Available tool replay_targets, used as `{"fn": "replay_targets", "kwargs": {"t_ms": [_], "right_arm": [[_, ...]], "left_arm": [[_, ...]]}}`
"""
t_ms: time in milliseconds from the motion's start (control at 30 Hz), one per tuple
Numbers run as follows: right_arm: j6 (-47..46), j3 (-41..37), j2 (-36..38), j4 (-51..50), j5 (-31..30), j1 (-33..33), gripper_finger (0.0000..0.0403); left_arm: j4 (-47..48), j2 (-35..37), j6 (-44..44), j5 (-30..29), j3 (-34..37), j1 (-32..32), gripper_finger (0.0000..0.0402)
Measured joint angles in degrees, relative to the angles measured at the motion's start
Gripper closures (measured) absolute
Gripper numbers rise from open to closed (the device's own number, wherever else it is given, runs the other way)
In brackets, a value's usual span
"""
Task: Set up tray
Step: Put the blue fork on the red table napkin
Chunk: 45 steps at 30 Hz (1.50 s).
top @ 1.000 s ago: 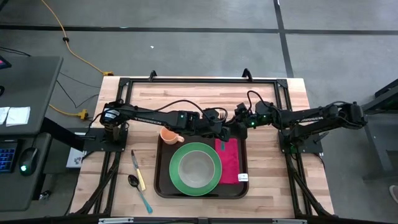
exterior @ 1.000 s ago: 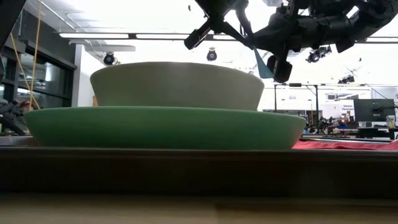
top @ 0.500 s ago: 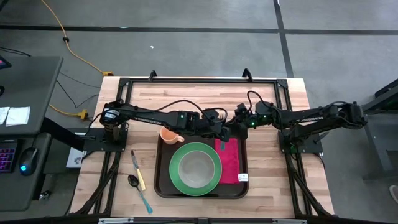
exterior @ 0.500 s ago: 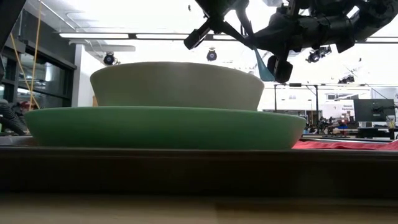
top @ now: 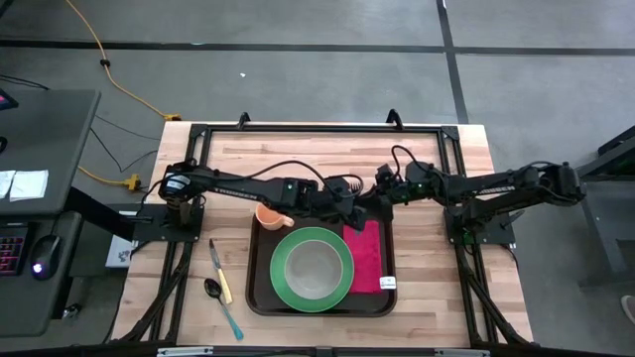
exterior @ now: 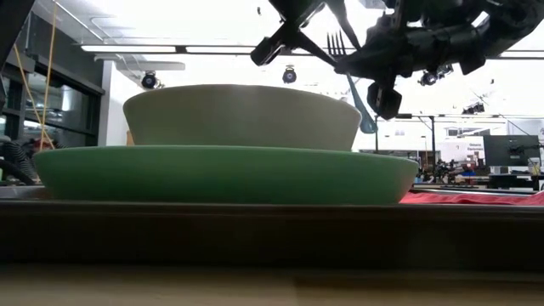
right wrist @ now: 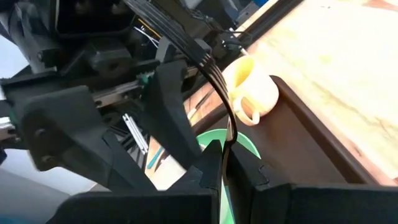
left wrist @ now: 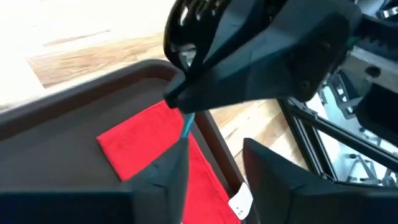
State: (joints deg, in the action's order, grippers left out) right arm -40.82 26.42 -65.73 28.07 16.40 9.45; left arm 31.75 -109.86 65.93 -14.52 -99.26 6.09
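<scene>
The whole table (top: pixel 437 297) is seen straight down from overhead in the high view, while the low view is taken level from the table edge, very close to the tray (exterior: pixel 272 231) rim. Each wrist view is taken close past its own fingers, and the tray (left wrist: pixel 56 149) appears in all four.

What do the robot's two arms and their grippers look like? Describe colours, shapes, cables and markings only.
Both arms are dark, slim and jointed. The left arm carries white lettering and a looping black cable; the right arm shows a green light. Each gripper has two dark, angular fingers.
</scene>
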Motion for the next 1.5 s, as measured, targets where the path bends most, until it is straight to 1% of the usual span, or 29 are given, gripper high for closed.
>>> {"fn": "replay_targets", "kwargs": {"t_ms": [100,200,333,467,567,633,700,767,833,933,1167,1300,1500], "right_arm": [[0.0,0.0,0.0,-0.3,0.0,0.0,0.0402],[0.0,0.0,0.0,-1.1,0.2,0.3,0.0402],[-0.1,0.0,0.0,-2.5,0.6,1.5,0.0402],[-0.2,0.0,0.0,-2.7,0.8,2.0,0.0402],[-0.3,0.0,0.0,-3.0,1.7,2.3,0.0402],[-0.7,0.0,0.0,-3.6,2.1,2.6,0.0402],[-0.8,0.0,0.0,-4.1,2.3,3.0,0.0403],[-1.3,0.0,0.0,-4.3,2.6,3.4,0.0403],[-1.4,0.0,0.1,-4.7,2.9,3.7,0.0403],[-2.1,0.0,0.1,-4.9,3.5,3.8,0.0403],[-4.1,0.0,0.2,-4.6,3.9,3.8,0.0403],[-5.1,0.0,0.2,-4.3,4.0,3.8,0.0403],[-6.8,0.0,0.2,-4.1,3.9,2.9,0.0403]], "left_arm": [[0.7,0.0,-0.1,-0.2,0.0,0.0,0.0185],[2.3,0.0,-0.1,0.4,0.0,0.0,0.0158],[3.5,0.0,-0.1,1.6,0.0,0.0,0.0135],[6.1,0.3,-0.1,2.4,0.0,0.0,0.0122],[8.9,0.9,0.3,2.3,-0.1,0.4,0.0117],[12.6,1.9,0.5,1.9,0.0,0.5,0.0117],[14.3,2.6,0.6,1.7,-0.1,0.8,0.0119],[18.4,3.5,1.6,1.3,0.0,0.9,0.0121],[20.0,4.0,2.4,0.5,-0.1,1.5,0.0120],[24.8,4.8,4.4,-1.1,0.0,2.3,0.0117],[37.8,6.6,10.3,-1.9,0.1,5.1,0.0121],[43.4,7.8,12.5,-2.8,0.0,6.8,0.0119],[48.6,9.8,14.2,-5.2,0.0,8.4,0.0119]]}}
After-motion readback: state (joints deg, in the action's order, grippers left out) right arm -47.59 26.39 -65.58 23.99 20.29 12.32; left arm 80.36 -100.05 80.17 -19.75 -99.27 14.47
